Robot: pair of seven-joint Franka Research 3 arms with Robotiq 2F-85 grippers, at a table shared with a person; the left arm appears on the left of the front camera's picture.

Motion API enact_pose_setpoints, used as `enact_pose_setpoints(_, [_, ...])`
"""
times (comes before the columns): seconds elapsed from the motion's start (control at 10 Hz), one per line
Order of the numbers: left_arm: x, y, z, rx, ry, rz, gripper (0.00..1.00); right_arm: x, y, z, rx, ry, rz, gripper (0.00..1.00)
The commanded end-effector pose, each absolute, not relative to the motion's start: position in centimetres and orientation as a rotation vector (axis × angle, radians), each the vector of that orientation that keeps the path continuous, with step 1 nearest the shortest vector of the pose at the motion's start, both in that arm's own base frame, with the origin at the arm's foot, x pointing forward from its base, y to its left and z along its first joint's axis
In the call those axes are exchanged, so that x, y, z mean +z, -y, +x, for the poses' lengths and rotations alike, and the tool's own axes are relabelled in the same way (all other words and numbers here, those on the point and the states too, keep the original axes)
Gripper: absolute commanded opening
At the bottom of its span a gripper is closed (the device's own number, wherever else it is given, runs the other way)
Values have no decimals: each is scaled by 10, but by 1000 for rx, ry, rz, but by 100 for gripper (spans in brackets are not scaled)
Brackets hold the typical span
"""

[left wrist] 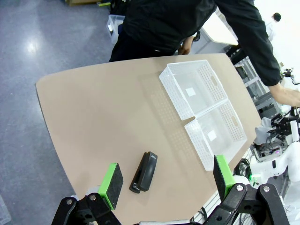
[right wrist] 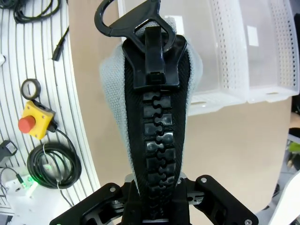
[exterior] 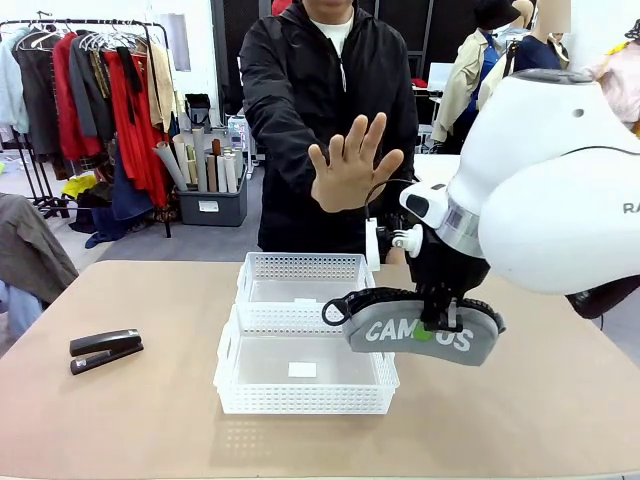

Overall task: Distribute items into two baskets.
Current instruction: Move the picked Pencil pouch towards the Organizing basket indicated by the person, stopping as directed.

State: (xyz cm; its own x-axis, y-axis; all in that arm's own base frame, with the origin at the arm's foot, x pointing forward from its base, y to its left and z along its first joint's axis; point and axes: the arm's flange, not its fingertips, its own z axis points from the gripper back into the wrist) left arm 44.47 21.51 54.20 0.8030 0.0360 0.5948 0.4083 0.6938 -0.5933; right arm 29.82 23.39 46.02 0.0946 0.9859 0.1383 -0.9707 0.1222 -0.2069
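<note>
While right end effector (exterior: 438,320) clamps pouch (exterior: 400,336), left wrist view shows left end effector (left wrist: 167,180) wide over stapler (left wrist: 144,171).

light bright, even | soft faint shadows on table (exterior: 140,420) | floor (left wrist: 33,47) glare beyond table | wrist-view edges bowed, perhaps soft
</note>
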Motion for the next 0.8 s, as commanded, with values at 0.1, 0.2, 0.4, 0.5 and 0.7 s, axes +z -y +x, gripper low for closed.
enact_pose_setpoints(0.1, [544, -216, 443, -225, 621, -789, 100, 456, -159, 313, 1397, 280, -103, 0])
enact_pose_setpoints(0.2, [544, -216, 443, -225, 621, -789, 100, 456, -116, 321, 1418, 250, -100, 0])
enact_pose_setpoints(0.4, [544, -216, 443, -225, 621, -789, 100, 447, -88, 337, 1438, 195, -100, 0])
enact_pose_setpoints(0.5, [544, -216, 443, -225, 621, -789, 100, 441, -86, 346, 1462, 185, -92, 0])
enact_pose_setpoints(0.7, [544, -216, 443, -225, 621, -789, 100, 429, -80, 359, 1460, 177, -57, 0])
